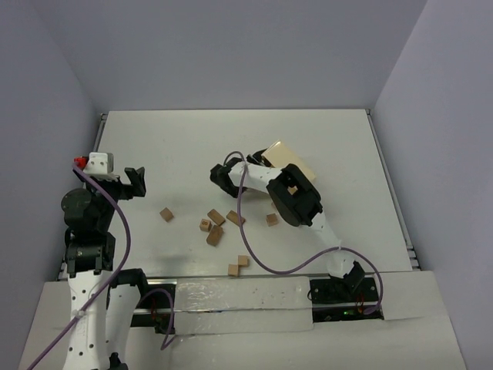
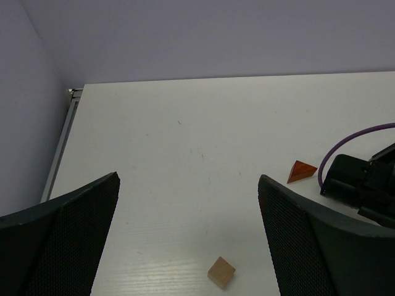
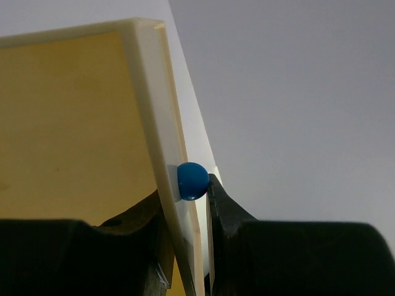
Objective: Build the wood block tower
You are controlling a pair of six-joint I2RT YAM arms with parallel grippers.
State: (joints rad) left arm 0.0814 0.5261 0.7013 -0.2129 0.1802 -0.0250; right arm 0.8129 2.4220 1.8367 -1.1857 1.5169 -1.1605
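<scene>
Right end effector (image 3: 185, 203) is clamped on the thin rim of the pale wooden tray (image 3: 148, 74), with a blue knob (image 3: 192, 180) showing just above its fingers. Left end effector (image 2: 188, 234) hangs well left of the tray, fingers wide apart and holding nothing. As I judge it, the tray should go down flat on the surface (image 1: 192, 139), away from the blocks, so that it sweeps none aside. No wood block tower stands yet. Its blocks (image 1: 214, 235), small tan cubes and short bricks, lie loose and scattered on the near side of the tray; one piece is a reddish-brown wedge (image 2: 301, 171).
</scene>
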